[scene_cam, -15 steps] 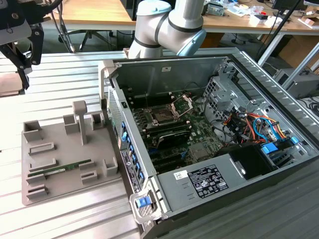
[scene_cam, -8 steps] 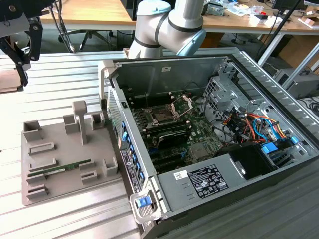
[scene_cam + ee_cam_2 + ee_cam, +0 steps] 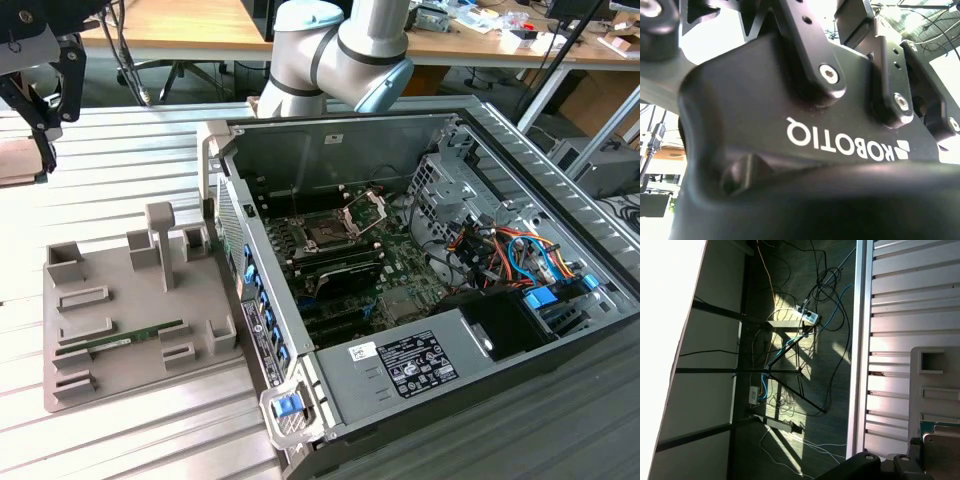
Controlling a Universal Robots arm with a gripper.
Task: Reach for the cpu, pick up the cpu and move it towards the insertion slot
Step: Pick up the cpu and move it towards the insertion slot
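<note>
In the exterior view my gripper (image 3: 42, 110) hangs high at the far left, above the slatted table and well away from the open computer case (image 3: 520, 390). The gripper's black body (image 3: 790, 100) shows close up in the second wrist view. The insertion slot (image 3: 327, 235) is a dark square socket on the green board inside the case, with its silver frame (image 3: 365, 210) hinged open behind it. The cpu is in my gripper. A grey fixture tray (image 3: 130, 300) lies between the gripper and the case, and its corner (image 3: 935, 385) shows in the first wrist view.
A long green memory stick (image 3: 120, 340) lies in the tray, and a grey post (image 3: 160, 235) stands up from it. Drive cages and coloured cables (image 3: 520, 260) fill the case's right side. Off the table edge (image 3: 859, 340), the floor holds a tripod and loose cables (image 3: 790, 355).
</note>
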